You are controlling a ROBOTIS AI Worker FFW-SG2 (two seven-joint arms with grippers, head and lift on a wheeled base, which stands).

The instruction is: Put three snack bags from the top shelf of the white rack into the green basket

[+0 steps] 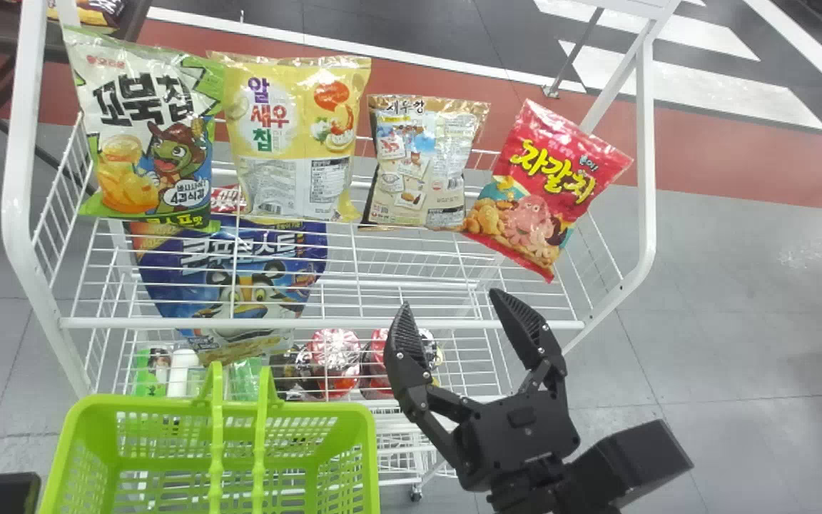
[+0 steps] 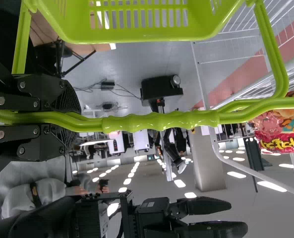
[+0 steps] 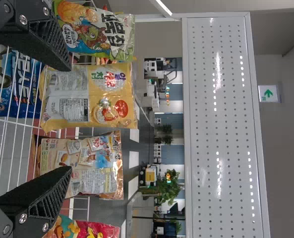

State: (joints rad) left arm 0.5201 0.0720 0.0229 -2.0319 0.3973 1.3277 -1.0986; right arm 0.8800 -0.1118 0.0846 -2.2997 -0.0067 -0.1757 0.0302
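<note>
At the lower left of the head view, nearest us, we find the green basket [image 1: 369,457], its handle [image 2: 159,120] clamped between the fingers of the left gripper [image 2: 76,124]; we would hold that grip steady throughout. At lower centre-right, the right gripper [image 1: 451,298] stands empty, fingers spread, before the white rack [image 1: 311,323]. Beyond, across the upper part of the frame, four snack bags occupy the top shelf: green-and-white [image 1: 150,135] at upper left, yellow [image 1: 293,139] beside it, brown [image 1: 422,164] at upper centre, red [image 1: 546,189] tilted at upper right. We judge the step to be a first pick, likely of the brown or red bag; which, we cannot tell. To do it well, we should centre the fingers about one bag, advance without nudging its neighbour, and close gently, since smooth film slips and crisps crush. We then lift clear of the front rail and lower the bag beside the handle, not onto it.
</note>
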